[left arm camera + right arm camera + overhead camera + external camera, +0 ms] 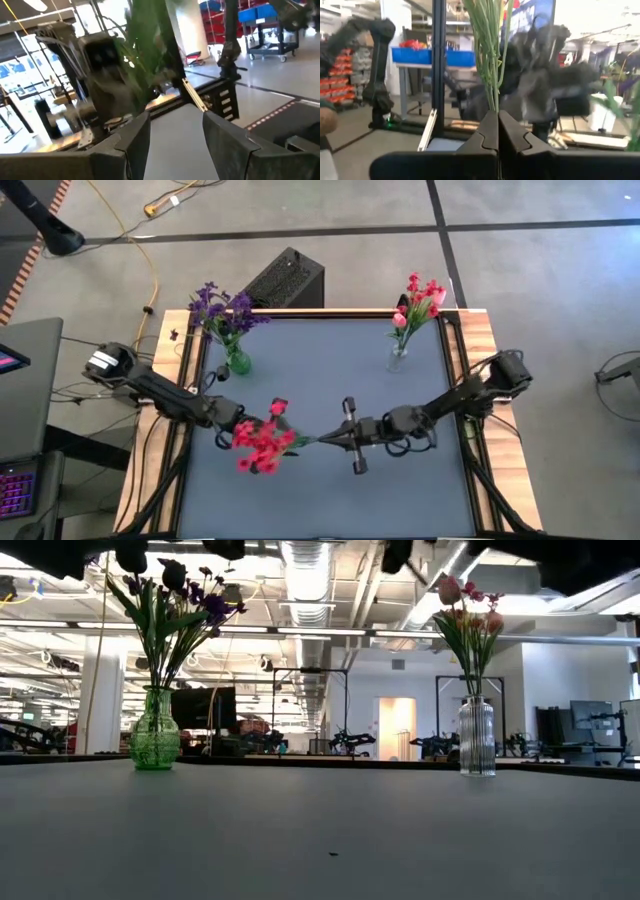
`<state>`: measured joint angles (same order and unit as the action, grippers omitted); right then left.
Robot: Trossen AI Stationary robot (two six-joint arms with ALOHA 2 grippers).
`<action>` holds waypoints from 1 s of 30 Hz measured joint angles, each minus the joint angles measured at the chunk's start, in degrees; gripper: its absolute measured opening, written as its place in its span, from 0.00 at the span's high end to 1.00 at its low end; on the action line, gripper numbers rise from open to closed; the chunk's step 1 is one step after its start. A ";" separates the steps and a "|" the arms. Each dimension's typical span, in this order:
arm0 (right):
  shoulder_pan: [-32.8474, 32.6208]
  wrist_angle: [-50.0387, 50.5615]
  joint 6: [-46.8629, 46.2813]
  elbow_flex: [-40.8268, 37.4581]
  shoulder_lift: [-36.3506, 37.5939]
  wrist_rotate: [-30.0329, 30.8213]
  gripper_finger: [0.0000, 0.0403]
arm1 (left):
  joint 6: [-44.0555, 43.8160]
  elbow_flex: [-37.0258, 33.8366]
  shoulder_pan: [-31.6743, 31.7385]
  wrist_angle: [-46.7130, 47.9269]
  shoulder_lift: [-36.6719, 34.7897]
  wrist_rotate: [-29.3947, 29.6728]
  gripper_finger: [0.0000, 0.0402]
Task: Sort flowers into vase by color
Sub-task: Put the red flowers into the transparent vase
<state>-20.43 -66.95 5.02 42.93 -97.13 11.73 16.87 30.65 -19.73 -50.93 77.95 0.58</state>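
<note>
A spray of red flowers hangs in the air mid-table, level, with its green stems running toward my right gripper, which is shut on them. My left gripper is open right beside the red blooms on their left. In the left wrist view its fingers stand apart, with green foliage just beyond them. Purple flowers stand in a green vase at far left. Pink and red flowers stand in a clear vase at far right. In the low view both grippers are above the picture. My right gripper pinches the bunch of green stems between its two shut fingers, near the stems' bare end. The fingers come level from the table's right and lie along the stems. The spray is lifted clear of the table, and the blooms point toward the left arm.
The green vase and the clear vase stand near the far edge, well apart. The dark mat between them and the near edge is bare. Wooden rails border the mat. A black box sits beyond the far edge.
</note>
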 joint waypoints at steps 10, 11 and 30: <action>0.92 -0.16 -0.18 5.86 -9.12 1.64 0.95 | -0.01 1.14 -0.33 -0.90 0.02 -0.26 0.58; 0.99 0.12 -0.40 5.95 -9.19 1.71 0.95 | -0.03 1.14 -0.33 -0.68 0.02 -0.24 0.58; 3.05 14.42 -4.72 7.99 -6.31 2.14 0.58 | -5.31 1.12 1.21 3.40 0.01 6.29 0.99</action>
<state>-17.38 -52.53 0.30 50.92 -103.44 13.87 11.56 31.77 -18.52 -47.53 77.97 6.87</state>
